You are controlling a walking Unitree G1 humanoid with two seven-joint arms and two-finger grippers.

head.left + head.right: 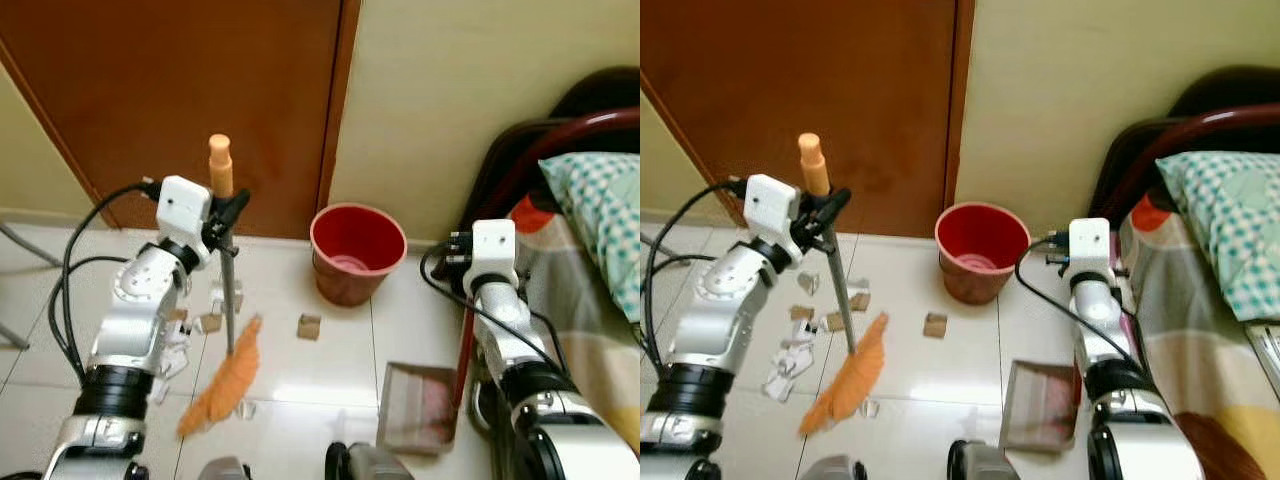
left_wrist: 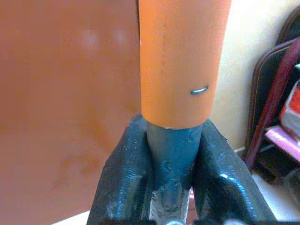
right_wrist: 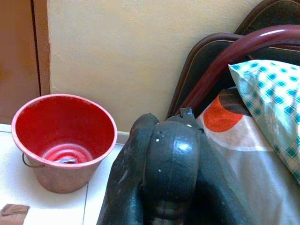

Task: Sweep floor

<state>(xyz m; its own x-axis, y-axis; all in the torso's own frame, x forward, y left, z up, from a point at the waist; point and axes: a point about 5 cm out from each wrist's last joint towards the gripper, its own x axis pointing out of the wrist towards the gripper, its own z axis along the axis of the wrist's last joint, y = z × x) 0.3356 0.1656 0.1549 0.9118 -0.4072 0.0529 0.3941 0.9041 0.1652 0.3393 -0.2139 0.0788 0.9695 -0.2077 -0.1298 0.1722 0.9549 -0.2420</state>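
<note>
Broom (image 1: 228,300) in hand, that is how my left side reads: my left gripper (image 1: 232,212) is clenched around the grey pole just under its orange cap (image 2: 183,61), and through the left wrist camera I see both black fingers (image 2: 123,178) pressed against the pole on either side. The pole runs down to the orange bristles (image 1: 225,385), which lie on the white tile floor (image 1: 320,370) to the left of the red bucket (image 1: 357,250) and nearer to me than it. Paper and cardboard scraps (image 1: 805,335) are scattered on the tiles beside the bristles, and one small brown piece (image 1: 309,326) sits apart, between the bristles and the bucket. The bucket stands against the pale wall, just right of the brown door (image 1: 190,100). On my side of the bucket, slightly to its right, a dustpan (image 1: 418,405) rests on the floor, its long handle rising beside my right arm. My right gripper (image 3: 161,164) is up to the right of the bucket, its black fingers closed around the thick dark end of the dustpan's handle. Further right of the bucket is a bed with a checked pillow (image 1: 600,220) and a dark curved frame (image 1: 545,140).
</note>
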